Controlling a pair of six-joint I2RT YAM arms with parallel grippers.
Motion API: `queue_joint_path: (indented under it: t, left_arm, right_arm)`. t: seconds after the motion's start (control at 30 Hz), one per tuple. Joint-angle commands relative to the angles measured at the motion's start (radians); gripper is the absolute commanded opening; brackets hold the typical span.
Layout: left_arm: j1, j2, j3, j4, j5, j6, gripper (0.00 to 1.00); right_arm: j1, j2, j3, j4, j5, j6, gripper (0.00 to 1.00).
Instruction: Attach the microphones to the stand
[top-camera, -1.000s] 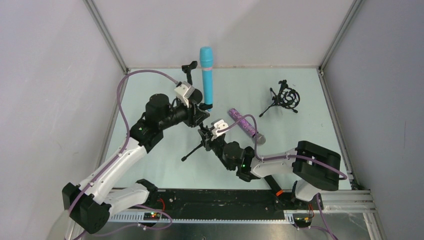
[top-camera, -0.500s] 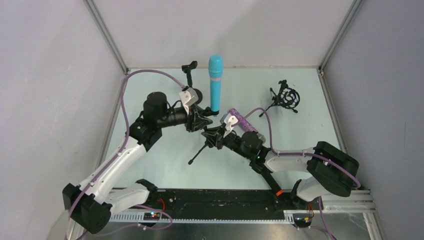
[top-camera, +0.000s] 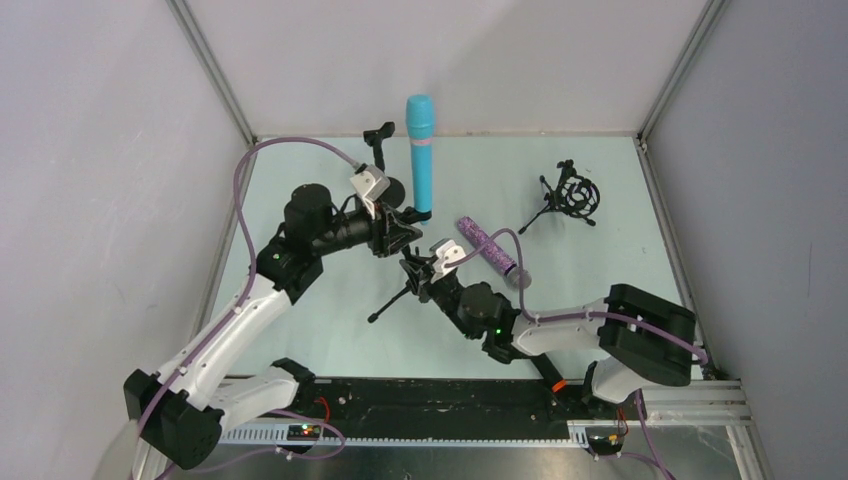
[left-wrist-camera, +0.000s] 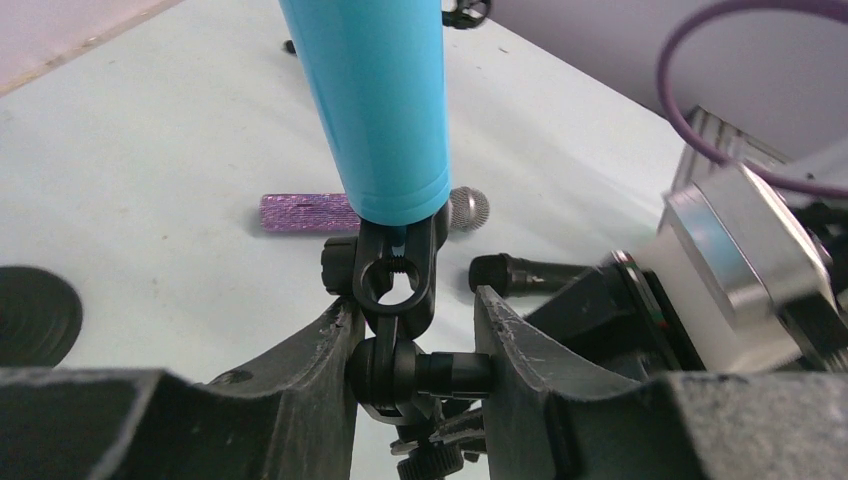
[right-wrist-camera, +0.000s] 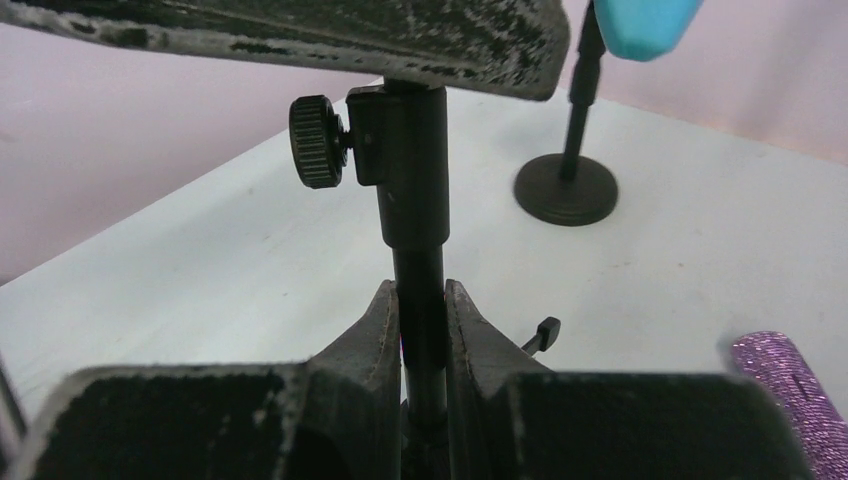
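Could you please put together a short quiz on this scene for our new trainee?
1. True or false: the purple microphone lies flat on the table, with neither tool holding it.
2. What is the right tool clamped on? A) the stand pole B) a cable C) a round base
3. What colour is the upright microphone above the clip gripped by the left tool?

Key: 1 true; 2 A; 3 blue.
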Motion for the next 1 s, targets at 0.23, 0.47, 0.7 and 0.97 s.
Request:
queue_joint_path:
  t: [0.23,0.47,0.7,0.97]
  left_arm:
    - [0.032,-0.136,0.043,0.239,-0.477,-0.071,0.0]
    - [0.039,-0.118,0.065,0.215,-0.41,-0.019,0.0]
    - [0.069,-0.076,0.097,0.214,-0.08,0.132,0.0]
    - [0.077,-0.102,0.063,0.216,0.353,0.399,0.0]
  right_arm:
    - [0.07,0.126,0.084,-0.122,0.441,-0.086,0.0]
    - [0.041,0.059,0.051,-0.275,0.12,-0.031,0.0]
    - [-0.046,-0.036,-0.049,-0.253,-0.274,-0.024,0.0]
    - [-0.19,-0.091,-0.089,-0.261,-0.73,0.022,0.0]
